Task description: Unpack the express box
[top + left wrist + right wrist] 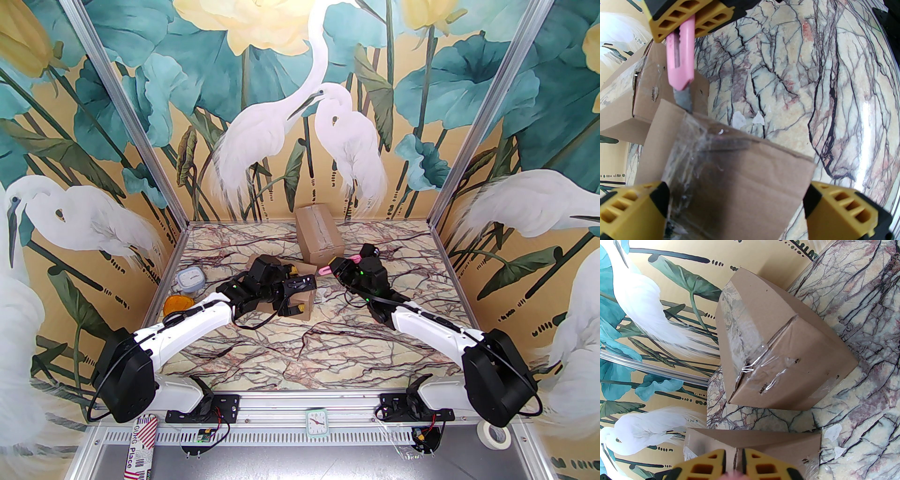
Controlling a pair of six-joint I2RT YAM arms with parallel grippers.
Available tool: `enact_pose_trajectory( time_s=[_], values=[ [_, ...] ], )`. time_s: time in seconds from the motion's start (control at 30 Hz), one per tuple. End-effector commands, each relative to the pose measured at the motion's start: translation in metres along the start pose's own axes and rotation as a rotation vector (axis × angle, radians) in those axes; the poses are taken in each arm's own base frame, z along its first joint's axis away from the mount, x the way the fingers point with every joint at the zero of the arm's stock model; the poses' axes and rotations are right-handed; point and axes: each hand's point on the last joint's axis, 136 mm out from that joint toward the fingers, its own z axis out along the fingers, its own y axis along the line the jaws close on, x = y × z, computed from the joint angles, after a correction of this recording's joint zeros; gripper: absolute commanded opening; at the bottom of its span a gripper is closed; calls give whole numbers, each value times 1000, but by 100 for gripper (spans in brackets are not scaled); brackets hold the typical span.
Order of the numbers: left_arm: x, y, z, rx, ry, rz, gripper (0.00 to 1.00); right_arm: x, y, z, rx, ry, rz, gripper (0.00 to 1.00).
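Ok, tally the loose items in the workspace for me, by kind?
Cardboard boxes: 2
Pink utility knife: 1
Blue-grey round container: 1
Orange round object: 1
Total: 5

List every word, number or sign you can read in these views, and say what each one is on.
"GURG Place": on the red-and-white striped packet at the near left edge.
Clock dial numerals: too small to read.
Far box, near box, pink knife: no print visible.

Taped cardboard box (pixel 318 234) at rear, pink knife (pixel 326 269) in right jaws, left jaws gripping smaller box (pixel 308 302)
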Motion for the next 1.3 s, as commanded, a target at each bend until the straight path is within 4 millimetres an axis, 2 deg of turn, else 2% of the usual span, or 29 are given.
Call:
enact_pose_trajectory(
  time_s=[0.0, 0.57, 0.83, 1.03, 1.27],
  values=[
    [3, -5, 7, 10, 3, -8, 100, 1, 17, 4, -59, 7, 14, 0],
    [-10, 22, 19, -76, -20, 31, 100, 30, 17, 4, -73, 166, 43, 0],
    [-4, 34, 17, -105, -6, -45, 100, 42, 13, -6, -42, 231, 41, 0],
    [4, 32, 17, -93, 10, -74, 100, 40, 10, -21, -19, 220, 37, 0],
    [8, 2, 11, 15, -15, -86, 99, 13, 6, -34, 1, 118, 29, 0]
  ],
)
